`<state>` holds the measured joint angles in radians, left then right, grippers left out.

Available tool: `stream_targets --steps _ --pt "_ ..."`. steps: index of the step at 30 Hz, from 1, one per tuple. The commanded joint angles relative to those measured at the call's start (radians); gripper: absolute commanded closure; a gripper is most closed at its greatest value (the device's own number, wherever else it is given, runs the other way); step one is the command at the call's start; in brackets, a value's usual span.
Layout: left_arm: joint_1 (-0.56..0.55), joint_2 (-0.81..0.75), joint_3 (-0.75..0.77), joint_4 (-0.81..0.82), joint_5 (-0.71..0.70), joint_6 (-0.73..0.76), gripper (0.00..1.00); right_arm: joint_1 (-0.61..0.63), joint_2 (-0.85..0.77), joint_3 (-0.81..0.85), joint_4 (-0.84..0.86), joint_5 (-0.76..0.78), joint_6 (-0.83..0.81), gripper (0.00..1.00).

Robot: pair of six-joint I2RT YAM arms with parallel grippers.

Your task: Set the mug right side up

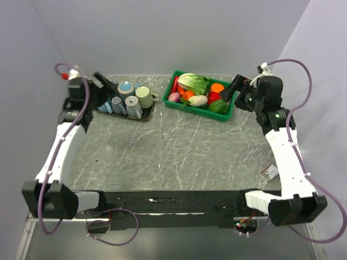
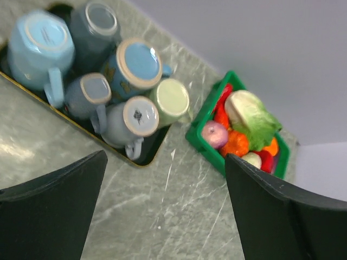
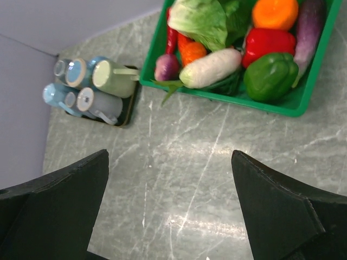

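Note:
Several mugs stand bottom-up on a dark tray (image 1: 142,118) at the back left: a light blue one (image 2: 40,43), a dark one (image 2: 97,24), a blue one with a tan base ring (image 2: 138,62), a small grey-blue one (image 2: 89,92) and a grey one (image 2: 133,119). A pale green mug (image 2: 171,100) at the tray's right end stands bottom-up too. My left gripper (image 1: 105,84) is open and empty, hovering just left of the tray. My right gripper (image 1: 230,89) is open and empty, by the right end of the vegetable basket.
A green basket (image 1: 190,109) of toy vegetables (cabbage, white radish, green and red peppers, orange, aubergine) stands at the back centre-right, close to the tray. Grey walls enclose the table at the back and sides. A small tag (image 1: 270,172) lies near the right arm.

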<state>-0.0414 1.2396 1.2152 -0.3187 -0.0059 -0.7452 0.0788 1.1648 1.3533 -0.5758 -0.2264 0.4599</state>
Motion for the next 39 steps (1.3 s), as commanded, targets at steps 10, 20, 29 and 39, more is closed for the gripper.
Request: stream_targets --steps 10,20,29,39 --pt "-0.287 0.472 0.296 -0.278 -0.414 -0.201 0.04 -0.005 0.108 0.037 -0.013 0.088 0.002 0.02" --pt "-0.347 0.646 0.305 -0.284 -0.488 -0.286 0.03 -0.004 0.081 0.003 -0.084 0.154 -0.01 0.05" --pt "-0.345 0.733 0.345 -0.234 -0.523 -0.198 0.21 -0.004 0.023 -0.055 -0.073 0.167 0.002 0.05" --pt "-0.333 0.771 0.359 -0.155 -0.513 -0.126 0.36 -0.004 0.009 -0.109 -0.045 0.199 0.003 0.05"
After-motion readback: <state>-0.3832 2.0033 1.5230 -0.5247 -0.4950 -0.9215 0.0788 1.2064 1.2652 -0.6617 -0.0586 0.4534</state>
